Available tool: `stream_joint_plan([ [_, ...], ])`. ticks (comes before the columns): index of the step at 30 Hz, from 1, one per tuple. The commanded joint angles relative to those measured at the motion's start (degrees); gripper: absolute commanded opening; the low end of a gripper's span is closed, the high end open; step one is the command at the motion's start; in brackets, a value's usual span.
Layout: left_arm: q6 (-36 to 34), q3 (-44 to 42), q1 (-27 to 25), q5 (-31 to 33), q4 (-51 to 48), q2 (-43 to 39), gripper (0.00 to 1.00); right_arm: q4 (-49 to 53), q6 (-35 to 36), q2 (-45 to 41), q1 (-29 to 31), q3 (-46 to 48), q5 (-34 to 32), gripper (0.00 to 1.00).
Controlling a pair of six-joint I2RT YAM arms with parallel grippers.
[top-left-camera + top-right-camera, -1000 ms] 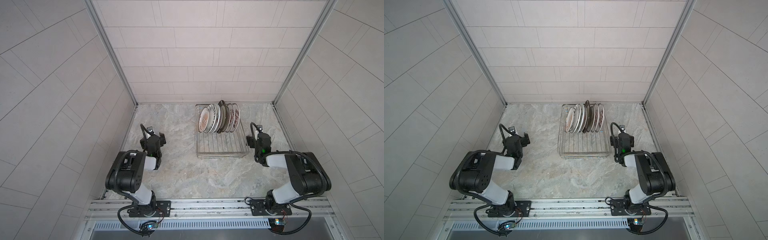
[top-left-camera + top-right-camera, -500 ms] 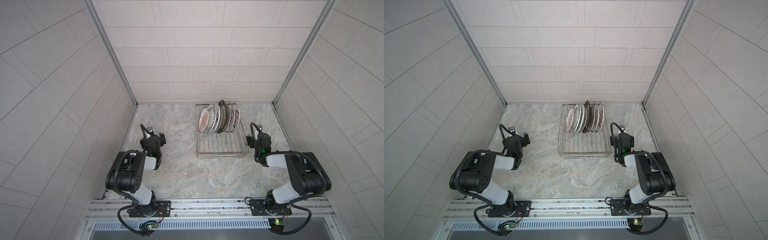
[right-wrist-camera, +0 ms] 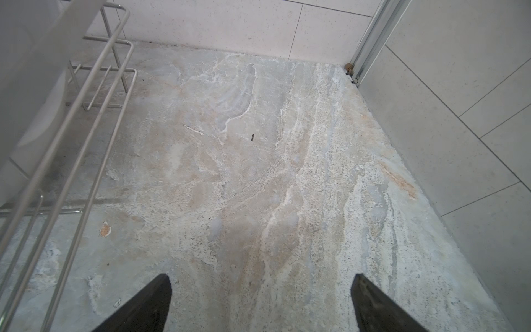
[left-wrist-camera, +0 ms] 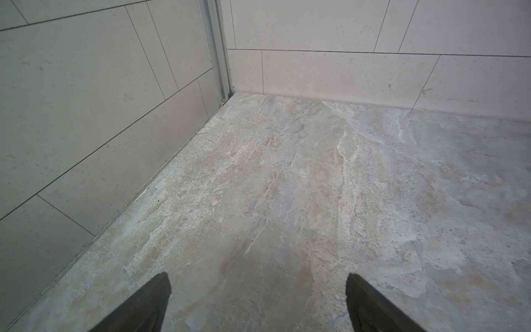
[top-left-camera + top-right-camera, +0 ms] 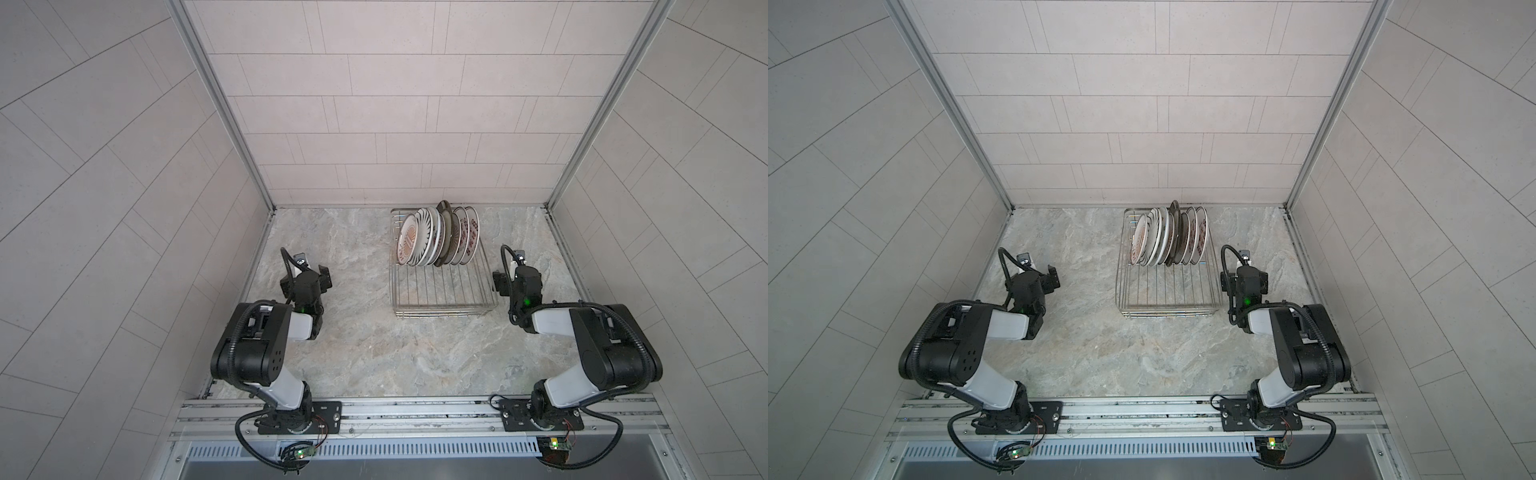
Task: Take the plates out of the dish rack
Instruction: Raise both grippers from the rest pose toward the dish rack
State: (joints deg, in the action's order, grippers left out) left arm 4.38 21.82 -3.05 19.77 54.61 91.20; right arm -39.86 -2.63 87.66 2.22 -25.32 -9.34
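Presently: item one, the dish rack (image 5: 442,291), silver wire, stands on the marbled tabletop (image 5: 365,345) right of centre in both top views, with its upper end near the back wall. Item two, the plates (image 5: 436,239), some seven or eight (the count is unclear where they overlap), stand on edge, packed close in the rack's upper end and leaning slightly toward the left of the frame. The prongs keep them upright, so only their top rims are free to grasp. The rack's lower part is bare wire. Item three, the left gripper (image 4: 256,276) sits low at mid-left of the top views, well apart from the rack, with fingers spread wide and nothing between them. Its wrist view shows only stone and a wall corner. Item four, the right gripper (image 3: 261,276) is just beside the rack's right side, fingers likewise wide apart and empty, and rack wire fills the upper left of its wrist view. Assessment: no plate is out yet, so the task is at its start. The right arm looks better placed to reach first, and the bare left half of the tabletop suits setting down. The tight packing may let neighbouring plates tip.
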Motion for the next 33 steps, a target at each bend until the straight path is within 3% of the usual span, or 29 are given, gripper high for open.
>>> stream_joint_plan([
  [1, -0.8, -0.6, -0.3, 0.6, 1.4, -0.3, 1.00, -1.3, -0.2, -1.1, 0.2, 0.4, -0.8, 0.99],
  [13, -1.1, -0.8, -0.3, -0.3, 1.7, -0.4, 1.00, -1.3, -0.2, -1.2, 0.2, 0.4, -0.8, 0.99],
  [20, -1.5, -4.5, -0.6, 0.2, 7.4, -2.5, 1.00, -0.6, 0.0, -1.9, 0.3, 0.1, -0.4, 0.99],
  [24, -2.2, -4.7, -1.2, 0.3, 4.2, -7.1, 1.00, 9.3, 0.5, -6.1, 0.3, -3.4, 0.0, 0.99],
  [29, -3.3, -4.7, -2.0, -0.6, -3.7, -18.4, 1.00, 11.0, -0.6, -14.5, 0.3, -0.8, -0.1, 0.99],
  [32, 3.1, -7.6, -2.0, -1.7, -5.2, -26.3, 1.00, 18.4, -1.0, -23.7, 0.3, -0.6, -0.4, 0.99],
  [33, 8.0, -8.3, -2.0, -1.7, -4.9, -28.2, 1.00, 20.9, -1.1, -27.3, 0.3, -0.5, -0.2, 0.99],
])
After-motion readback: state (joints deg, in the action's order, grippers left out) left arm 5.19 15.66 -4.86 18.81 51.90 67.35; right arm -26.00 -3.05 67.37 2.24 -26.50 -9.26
